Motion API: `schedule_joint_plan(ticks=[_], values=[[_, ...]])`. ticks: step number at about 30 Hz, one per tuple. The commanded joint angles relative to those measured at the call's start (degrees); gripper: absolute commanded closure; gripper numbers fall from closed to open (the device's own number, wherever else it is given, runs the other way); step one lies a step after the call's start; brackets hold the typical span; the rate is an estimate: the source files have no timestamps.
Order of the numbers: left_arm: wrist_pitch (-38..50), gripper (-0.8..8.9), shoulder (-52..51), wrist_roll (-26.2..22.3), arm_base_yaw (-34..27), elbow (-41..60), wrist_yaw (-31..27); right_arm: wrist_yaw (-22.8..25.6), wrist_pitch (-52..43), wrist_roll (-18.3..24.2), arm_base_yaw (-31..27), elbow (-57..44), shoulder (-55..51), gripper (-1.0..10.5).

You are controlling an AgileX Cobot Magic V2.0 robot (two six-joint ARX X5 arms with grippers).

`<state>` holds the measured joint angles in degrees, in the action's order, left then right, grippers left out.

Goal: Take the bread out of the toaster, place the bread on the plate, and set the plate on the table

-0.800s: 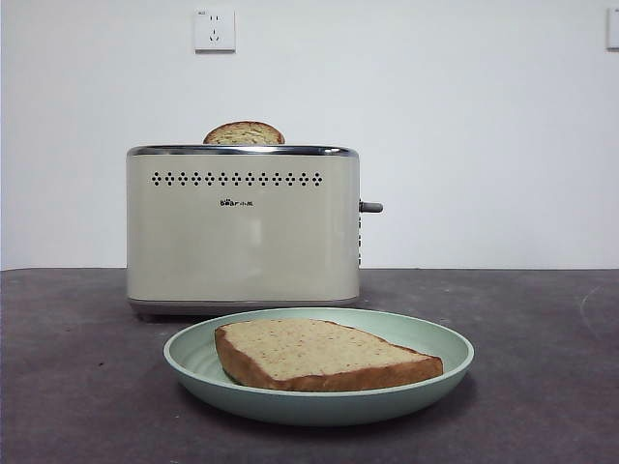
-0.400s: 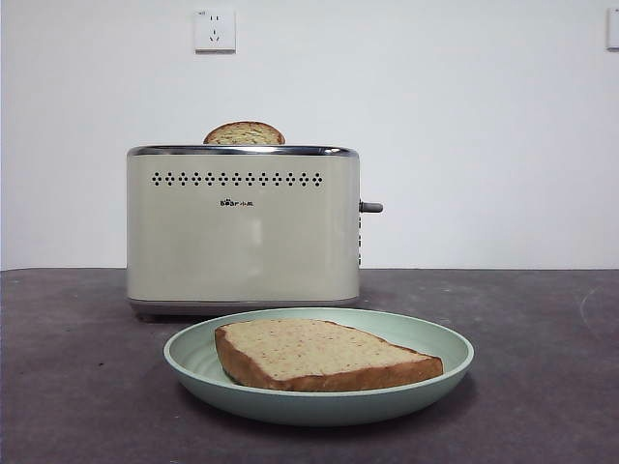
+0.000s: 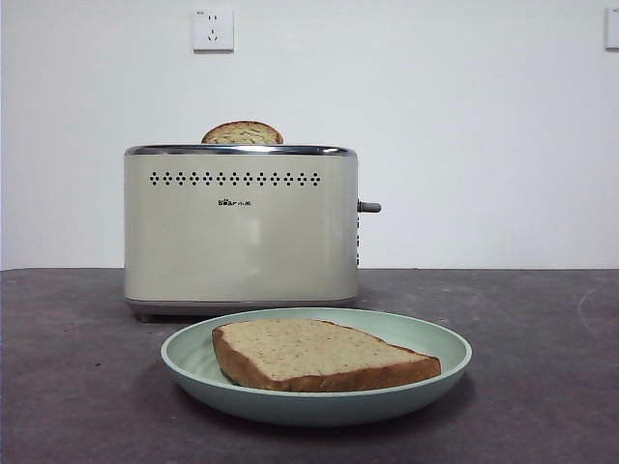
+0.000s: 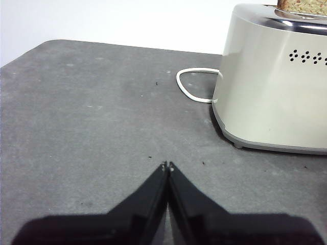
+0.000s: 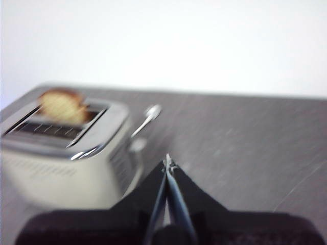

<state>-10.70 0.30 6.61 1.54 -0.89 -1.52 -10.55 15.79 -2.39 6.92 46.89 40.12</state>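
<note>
Left gripper (image 4: 167,166): your jaws are pressed together, empty, over bare table (image 4: 92,117)
Right gripper (image 5: 167,162): closed too, beside the toaster (image 5: 66,153)
Bread (image 3: 319,354): flat on your plate (image 3: 435,372); second slice (image 3: 242,133) sits in the toaster

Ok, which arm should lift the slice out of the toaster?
Right, probably: the right gripper looks down on the slice in the toaster slot; the left gripper sits low beside its wall.

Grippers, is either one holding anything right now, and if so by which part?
Nothing is held. The left gripper and right gripper are both shut on nothing, above the table. The bread lies on the plate.
</note>
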Motion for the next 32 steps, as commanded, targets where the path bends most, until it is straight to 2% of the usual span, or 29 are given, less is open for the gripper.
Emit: schedule_joint_plan(ticks=[1,6,11,12,16,19,23,28,32], values=[[0.33,8.14,-0.17,-0.63,-0.20,0.72,0.13,5.25,-13.00,-1.25,-0.83,-13.16,-4.87,9.5],[0.33,8.15,-0.17,-0.63,-0.20,0.72,0.13,11.41,-25.59,-5.75,-0.92,-32.30,-13.14,9.5],[0.33,8.15,-0.17,-0.63,-0.20,0.72,0.13,16.72,-27.23,-11.15,-0.90,-45.66,-22.27,9.5],[0.33,8.15,-0.17,-0.63,-0.20,0.72,0.13,16.72,-23.78,-12.39,-0.92,-46.58,-24.50,9.5],[0.35,8.15,-0.17,-0.63,-0.20,0.72,0.13,18.45,-11.85,-12.09,-0.94,-46.58,-30.93,9.5],[0.35,8.15,-0.17,-0.63,-0.20,0.72,0.13,18.18,-5.99,-9.55,-0.94,-46.58,-36.13,9.5],[0.35,8.14,-0.17,-0.63,-0.20,0.72,0.13,16.41,-5.99,-5.79,-0.94,-46.58,-40.13,9.5],[0.35,8.14,-0.17,-0.63,-0.20,0.72,0.15,16.44,-6.01,1.25,-0.94,-46.58,-40.02,9.5],[0.35,8.14,-0.17,-0.63,-0.20,0.72,0.13,16.52,-6.01,4.35,-2.51,-46.58,-39.45,9.5]])
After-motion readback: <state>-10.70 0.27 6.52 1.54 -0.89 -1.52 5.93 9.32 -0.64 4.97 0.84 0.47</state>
